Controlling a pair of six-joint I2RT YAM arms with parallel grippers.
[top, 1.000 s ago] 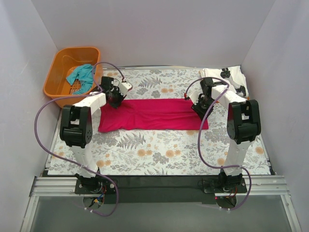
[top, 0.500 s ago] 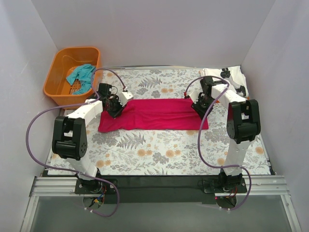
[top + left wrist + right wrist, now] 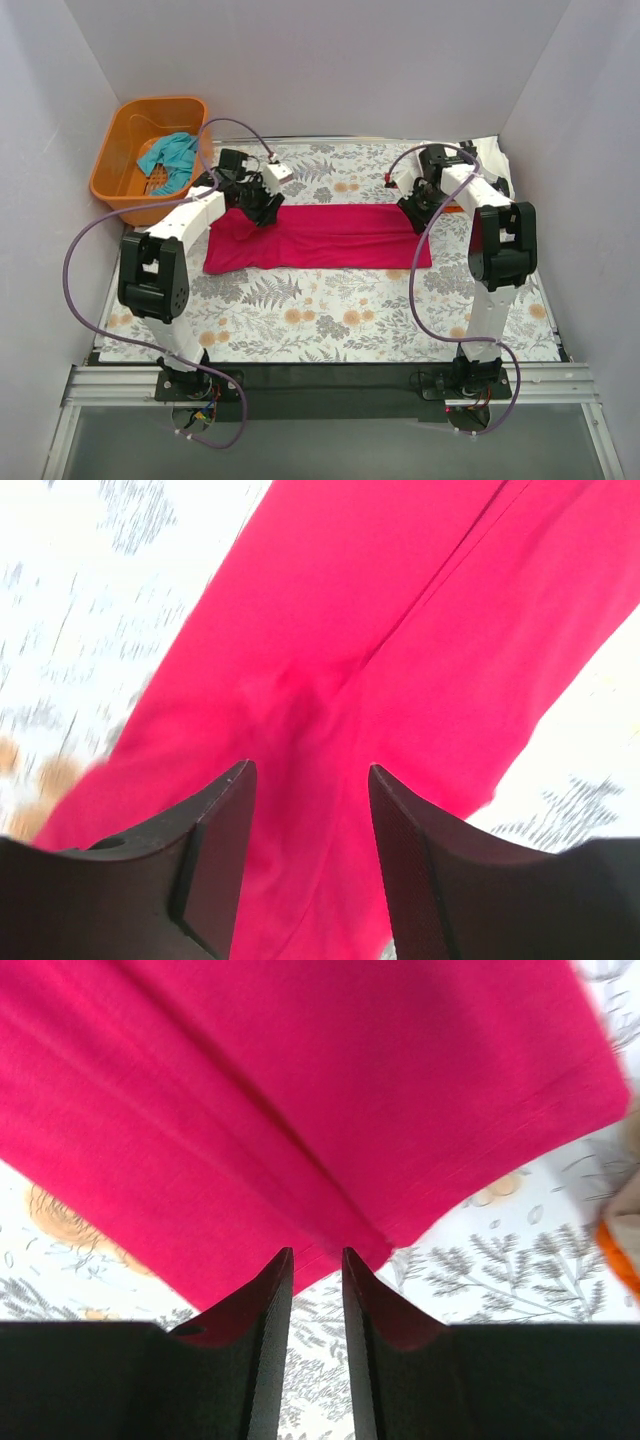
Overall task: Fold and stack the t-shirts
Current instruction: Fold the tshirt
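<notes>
The magenta-red t-shirt (image 3: 330,237) lies folded into a long flat strip across the middle of the table. My left gripper (image 3: 264,210) hovers over its left far part, open and empty; in the left wrist view the gripper (image 3: 310,770) has only the shirt (image 3: 400,600) under it. My right gripper (image 3: 413,207) is at the strip's right far corner; in the right wrist view the gripper (image 3: 314,1253) has its jaws a narrow gap apart with nothing between them, at the edge of the shirt (image 3: 300,1080). The white t-shirt with black marks (image 3: 484,156) lies at the back right. The teal t-shirt (image 3: 168,157) lies crumpled in the basket.
The orange plastic basket (image 3: 108,166) stands at the back left corner, on the floral tablecloth (image 3: 330,310). Grey walls close in the left, back and right sides. Purple cables loop from both arms.
My left gripper has moved to the right, further over the magenta shirt. My right gripper has drawn back a little toward the far edge of the shirt. The shirt lies as before.
</notes>
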